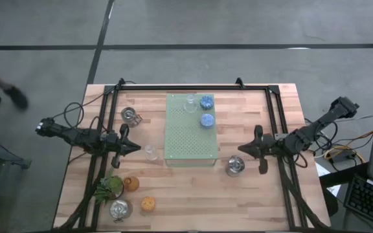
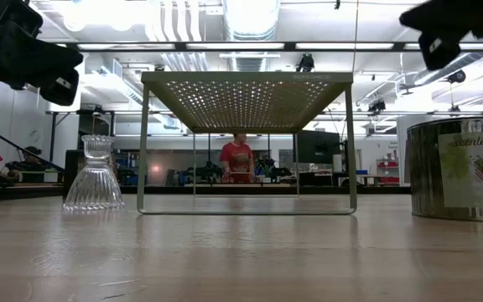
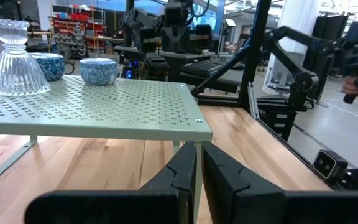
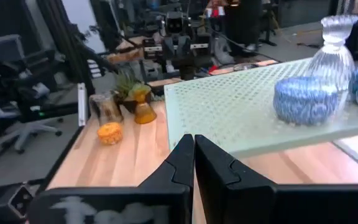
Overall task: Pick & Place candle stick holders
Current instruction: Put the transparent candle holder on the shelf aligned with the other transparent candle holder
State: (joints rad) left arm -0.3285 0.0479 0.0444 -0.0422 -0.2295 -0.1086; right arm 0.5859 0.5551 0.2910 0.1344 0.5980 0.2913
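A pale green perforated board (image 1: pixel 190 139) stands on thin legs at the table's middle. On its far part rest a clear glass candle stick holder (image 1: pixel 190 103) and two blue ones (image 1: pixel 206 101) (image 1: pixel 206 120). On the wood stand a clear glass holder (image 1: pixel 151 152), silver ones (image 1: pixel 130 116) (image 1: pixel 236 166) (image 1: pixel 119 209), an amber one (image 1: pixel 131 184) and an orange one (image 1: pixel 148 204). My left gripper (image 1: pixel 135 147) is shut and level, left of the board. My right gripper (image 1: pixel 241 148) is shut, right of the board, just beyond the near silver holder. Neither holds anything.
A leafy green sprig (image 1: pixel 109 188) lies by the amber holder at the near left. A black frame (image 1: pixel 193 86) runs along the far edge and down both sides of the table. A person (image 2: pixel 237 158) stands in the room beyond the table.
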